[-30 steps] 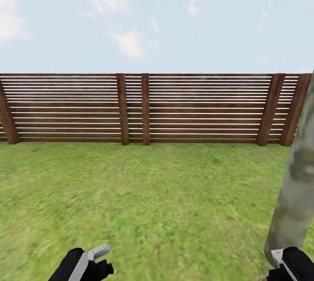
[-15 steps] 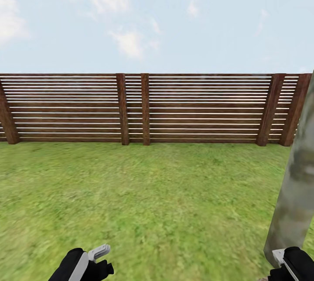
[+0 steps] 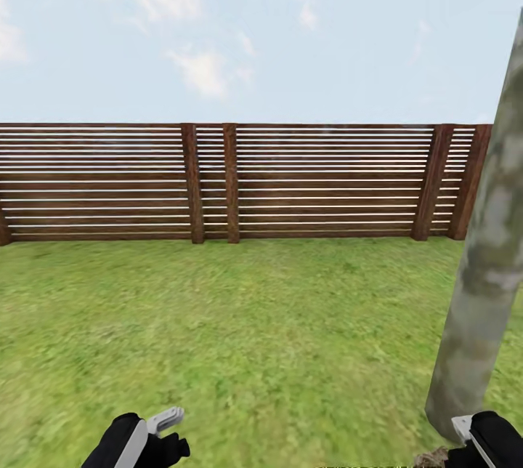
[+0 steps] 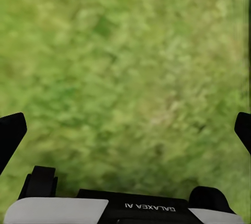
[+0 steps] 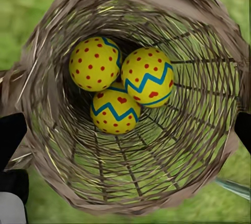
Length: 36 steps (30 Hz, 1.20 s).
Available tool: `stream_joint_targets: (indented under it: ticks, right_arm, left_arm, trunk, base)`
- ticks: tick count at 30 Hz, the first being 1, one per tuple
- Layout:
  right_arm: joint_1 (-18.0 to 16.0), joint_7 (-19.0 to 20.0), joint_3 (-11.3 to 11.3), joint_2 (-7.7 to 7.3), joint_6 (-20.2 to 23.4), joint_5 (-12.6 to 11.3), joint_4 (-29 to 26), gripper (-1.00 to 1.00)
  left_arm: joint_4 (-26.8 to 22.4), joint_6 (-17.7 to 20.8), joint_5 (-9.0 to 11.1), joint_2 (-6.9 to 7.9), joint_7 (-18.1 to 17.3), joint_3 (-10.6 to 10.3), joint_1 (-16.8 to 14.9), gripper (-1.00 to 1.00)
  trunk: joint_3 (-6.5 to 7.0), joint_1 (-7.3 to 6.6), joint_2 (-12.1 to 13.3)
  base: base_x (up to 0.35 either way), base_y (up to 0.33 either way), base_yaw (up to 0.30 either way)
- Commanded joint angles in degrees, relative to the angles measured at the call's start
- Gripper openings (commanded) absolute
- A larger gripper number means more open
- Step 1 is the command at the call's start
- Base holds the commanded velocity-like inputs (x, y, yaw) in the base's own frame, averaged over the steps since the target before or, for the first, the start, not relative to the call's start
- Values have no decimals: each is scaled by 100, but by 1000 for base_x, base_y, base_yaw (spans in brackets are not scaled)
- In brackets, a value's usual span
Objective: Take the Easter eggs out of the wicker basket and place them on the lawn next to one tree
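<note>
Beside the tree (image 3: pixel 479 286), open lawn (image 3: pixel 254 337) reaches the fence (image 3: pixel 305 181).

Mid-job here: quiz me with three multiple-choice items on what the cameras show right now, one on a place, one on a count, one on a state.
1. Where does the tree stand in the head view?
A. right edge
B. centre
C. far left

2. How many Easter eggs lie in the wicker basket?
A. one
B. two
C. three

3. How is the left gripper over the lawn?
A. shut on an egg
B. open, holding nothing
C. shut on the basket's rim

Answers: 1 A, the pale trunk rises at the right. 2 C, three yellow eggs are bunched at the bottom. 3 B, its fingertips sit wide apart over grass.
</note>
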Motion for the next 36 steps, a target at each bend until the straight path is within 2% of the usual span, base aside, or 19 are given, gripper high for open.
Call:
stream_joint_targets:
  ticks: [1, 13, 19, 28, 36]
  right_arm:
    - [-6, 37, 23, -3, 21, 50, -4, 100]
    - [-6, 31, 22, 1, 32, 50, -4, 100]
    - [-6, 31, 27, 1, 37, 50, -4, 100]
    - [-6, 31, 28, 6, 41, 51, -4, 100]
    - [-6, 34, 27, 4, 33, 50, -4, 100]
  left_arm:
    - [-10, 26, 63, 0, 53, 3, -1, 100]
    - [-10, 27, 65, -19, 53, -1, -1, 100]
    - [-10, 26, 64, -34, 53, -1, -1, 100]
    - [-2, 22, 64, -69, 59, -1, -1, 100]
    - [-1, 19, 63, -76, 62, 0, -1, 100]
  trunk:
    - [-4, 0, -4]
    - [35, 0, -4]
    - [38, 0, -4]
    - [38, 0, -4]
    - [38, 0, -4]
  base:
    - [0, 0, -261]
    - [0, 0, -245]
    - [55, -2, -33]
    - [291, -92, -1]
    - [31, -12, -59]
